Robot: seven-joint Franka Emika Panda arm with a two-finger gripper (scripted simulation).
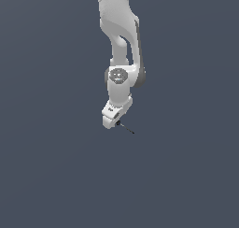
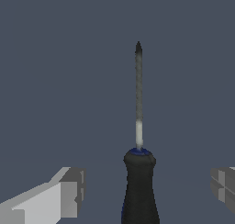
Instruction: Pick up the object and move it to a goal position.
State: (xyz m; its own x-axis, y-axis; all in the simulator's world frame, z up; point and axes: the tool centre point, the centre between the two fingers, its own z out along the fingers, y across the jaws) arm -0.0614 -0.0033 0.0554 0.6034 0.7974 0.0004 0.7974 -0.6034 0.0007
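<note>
The object is a small screwdriver-like tool with a black handle, a blue collar and a thin grey shaft ending in a dark tip. In the wrist view the object (image 2: pixel 139 108) lies between my two fingers (image 2: pixel 69 193), with clear gaps on both sides of the handle. In the exterior view it shows as a thin black sliver (image 1: pixel 127 128) sticking out to the exterior view's right from under my white gripper (image 1: pixel 115 121). The gripper (image 2: pixel 148 191) is open around the handle and does not touch it.
A flat, plain dark grey-blue surface (image 1: pixel 56 166) fills both views. The white arm (image 1: pixel 120 45) comes down from the top of the exterior view. Nothing else shows.
</note>
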